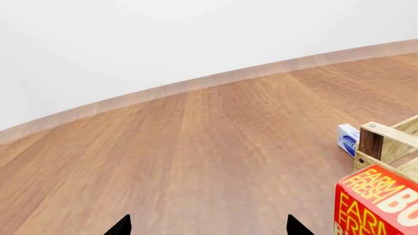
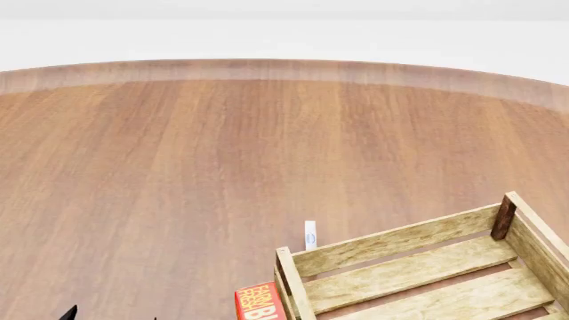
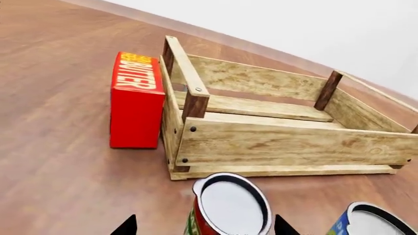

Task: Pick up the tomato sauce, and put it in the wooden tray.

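Observation:
The tomato sauce (image 3: 230, 204), a can with a red label, a green band and a pale silvery top, stands upright in the right wrist view, in front of the wooden tray's near wall. My right gripper (image 3: 205, 228) is open; its dark fingertips (image 3: 128, 226) show on either side of the can, not closed on it. The wooden tray (image 3: 274, 142) is an open slatted crate with nothing visible inside; it also shows in the head view (image 2: 391, 243) and in the left wrist view (image 1: 382, 144). My left gripper (image 1: 209, 228) is open and empty over bare wood.
A red butter box (image 3: 136, 100) stands against the tray's short side; it also shows in the head view (image 2: 260, 303). A blue-and-orange can (image 3: 369, 221) stands beside the tomato sauce. A small white-and-blue box (image 2: 310, 235) lies by the tray. The wooden surface has a curved far edge (image 2: 284, 67).

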### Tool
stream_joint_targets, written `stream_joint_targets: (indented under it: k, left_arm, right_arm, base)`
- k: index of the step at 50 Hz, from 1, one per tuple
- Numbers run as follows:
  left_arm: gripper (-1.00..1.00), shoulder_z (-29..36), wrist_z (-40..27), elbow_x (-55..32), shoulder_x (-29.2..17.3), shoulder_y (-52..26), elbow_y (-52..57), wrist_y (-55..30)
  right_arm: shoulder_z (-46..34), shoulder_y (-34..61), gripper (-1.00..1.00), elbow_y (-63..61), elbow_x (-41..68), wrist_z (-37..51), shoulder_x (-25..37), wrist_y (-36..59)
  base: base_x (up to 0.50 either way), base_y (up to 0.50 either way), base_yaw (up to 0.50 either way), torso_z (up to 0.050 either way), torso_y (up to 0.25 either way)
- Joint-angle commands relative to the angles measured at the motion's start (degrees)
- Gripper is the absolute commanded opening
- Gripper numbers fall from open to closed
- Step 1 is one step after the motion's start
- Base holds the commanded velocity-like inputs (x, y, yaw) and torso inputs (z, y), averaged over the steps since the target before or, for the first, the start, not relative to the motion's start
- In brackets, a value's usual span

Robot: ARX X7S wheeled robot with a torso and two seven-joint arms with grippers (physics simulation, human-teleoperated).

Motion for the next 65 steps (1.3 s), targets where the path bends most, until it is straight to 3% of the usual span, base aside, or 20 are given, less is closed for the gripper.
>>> stream_joint_targets:
  k: [1, 36, 65]
  left_arm:
    - [1.0, -1.86, 0.18, -0.91, 0.99, 0.28, -0.09, 1.95]
    - [1.0, -1.21, -0.63, -1.67, 0.3, 0.08, -0.37, 2.37]
    - [1.0, -0.57, -1.1, -2.3, -0.21, -0.11, -0.54, 2.58]
  right_arm:
    - [2.17, 0.22, 1.0, -0.08, 1.29, -0.83, -0.63, 0.04]
    - [1.38, 4.83, 1.0, 7.07, 9.49, -5.65, -1.81, -0.42]
    - [2.21, 7.91, 1.0, 4.98, 12.97, -6.12, -1.63, 2.48]
  base:
    - [0.0, 0.0, 0.0, 0.0, 0.0]
    - [0.0, 0.0, 0.0, 0.0, 0.0]
    - [0.0, 0.0, 0.0, 0.0, 0.0]
